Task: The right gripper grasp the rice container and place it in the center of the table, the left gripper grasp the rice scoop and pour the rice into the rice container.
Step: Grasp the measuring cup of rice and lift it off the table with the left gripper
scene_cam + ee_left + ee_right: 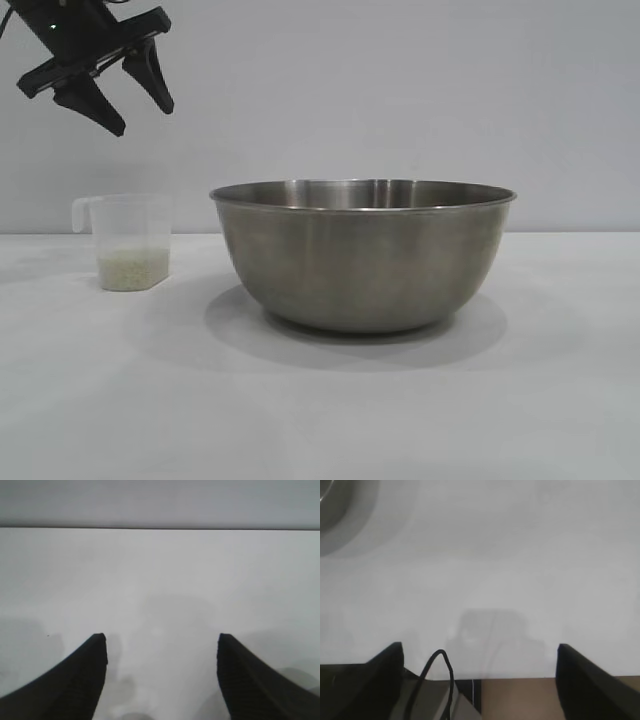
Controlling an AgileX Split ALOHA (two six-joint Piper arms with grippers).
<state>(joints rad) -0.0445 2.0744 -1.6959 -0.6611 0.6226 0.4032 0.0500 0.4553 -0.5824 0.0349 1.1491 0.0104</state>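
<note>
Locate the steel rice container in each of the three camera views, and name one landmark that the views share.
Exterior view: the rice container stands mid-frame on the table, right of the rice scoop.
Left wrist view: not in it; only bare tabletop between the open left gripper.
Right wrist view: a curved part of the rice container shows in one corner, far from the open right gripper.
Shared landmark: the white table.

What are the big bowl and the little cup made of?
The bowl looks like brushed stainless steel: grey, dull sheen, thin rolled rim. The cup seems to be translucent whitish plastic, since the rice shows through its wall.
</note>
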